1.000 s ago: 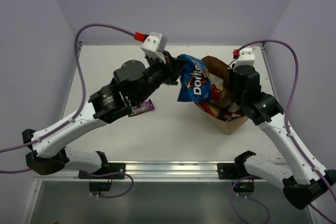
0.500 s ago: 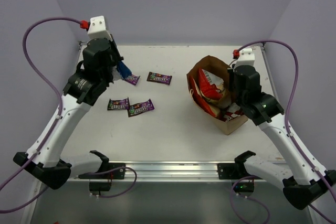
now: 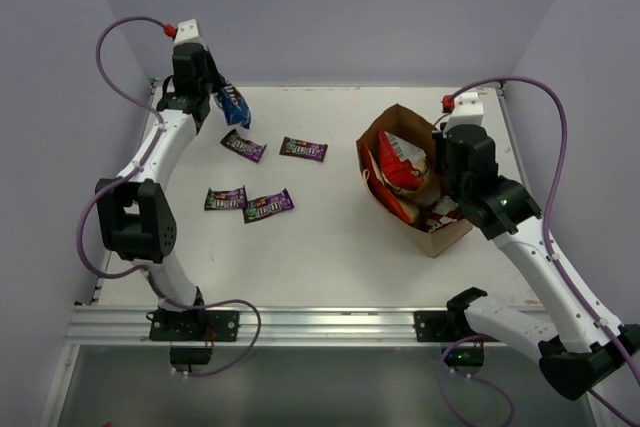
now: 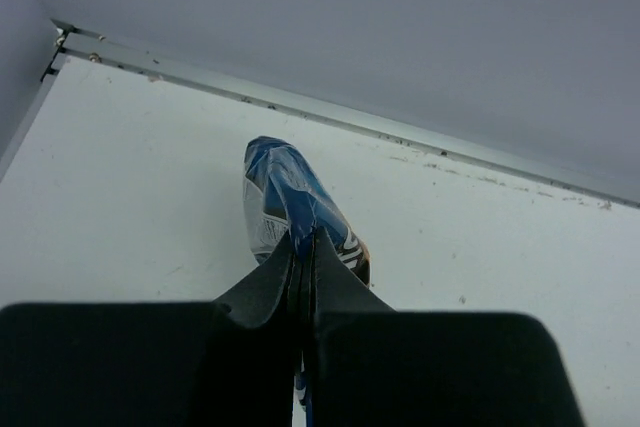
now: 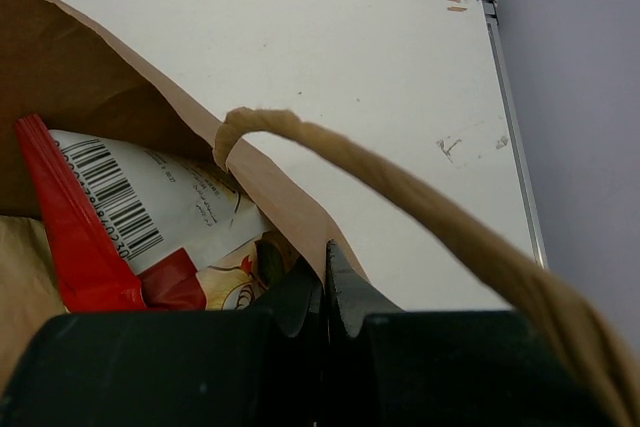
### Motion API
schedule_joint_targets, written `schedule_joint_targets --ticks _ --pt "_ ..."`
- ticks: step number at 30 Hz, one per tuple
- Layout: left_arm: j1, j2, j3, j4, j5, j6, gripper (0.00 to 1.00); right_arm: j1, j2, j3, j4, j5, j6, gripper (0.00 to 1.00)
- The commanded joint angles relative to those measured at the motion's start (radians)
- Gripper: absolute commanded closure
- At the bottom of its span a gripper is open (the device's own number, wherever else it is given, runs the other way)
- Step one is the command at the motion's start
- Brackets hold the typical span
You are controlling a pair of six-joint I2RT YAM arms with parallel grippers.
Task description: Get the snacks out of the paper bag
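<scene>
Left arm reaches to the far left corner of the worktop (image 3: 330,247); left tool (image 3: 226,105) is pinched narrow on the blue Doritos bag (image 3: 234,106). From the left wrist view, the left tool (image 4: 303,245) has both fingers pressed together on a crumpled end of the blue Doritos bag (image 4: 288,190), and the packet juts out beyond the tips towards the back edge; whether it touches the worktop I cannot tell.

4 purple candy bars lie flat on the left half of the worktop; 2 in a far row (image 3: 244,146) (image 3: 303,149), 2 in a nearer row (image 3: 226,198) (image 3: 268,205), the near pair almost touching each other.

Paper bag (image 3: 437,235) stands on the right half, mouth up and open, body creased; a white-and-red chip bag (image 3: 400,161) shows inside the mouth, with more packets below it, too crowded to name.

Right tool (image 3: 438,169) sits at the right rim of the bag. Right wrist view: right tool (image 5: 326,259) is closed tight on the brown rim of the paper bag (image 5: 110,77); the twisted handle (image 5: 400,192) arches over the fingers; the white-and-red chip bag (image 5: 150,202) shows its barcode just inside.
</scene>
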Motion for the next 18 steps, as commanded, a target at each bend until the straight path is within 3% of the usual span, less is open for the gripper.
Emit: schedule_joint_targets --ticks 1,6,9,10,13,18 --pt "0.048 -0.025 -0.081 0.285 0.1 -0.062 1.0 -0.001 0.0 0.002 0.023 -0.026 -0.006 1.0" --pt "0.077 -0.046 -0.382 0.322 0.094 -0.169 1.0 -0.001 0.018 0.005 0.023 -0.028 -0.008 1.0" --pt "0.103 -0.112 -0.537 0.303 0.057 -0.221 0.87 -0.001 0.021 0.014 0.023 -0.039 -0.014 1.0" --pt "0.106 -0.135 -0.606 0.308 0.034 -0.227 0.72 -0.001 0.018 0.015 0.024 -0.043 -0.014 1.0" --pt "0.175 -0.221 -0.671 0.296 -0.003 -0.232 0.5 -0.002 0.007 0.02 0.031 -0.059 -0.022 1.0" --pt "0.241 -0.342 -0.666 0.207 -0.046 -0.198 0.5 -0.001 0.001 0.02 0.032 -0.072 -0.023 1.0"
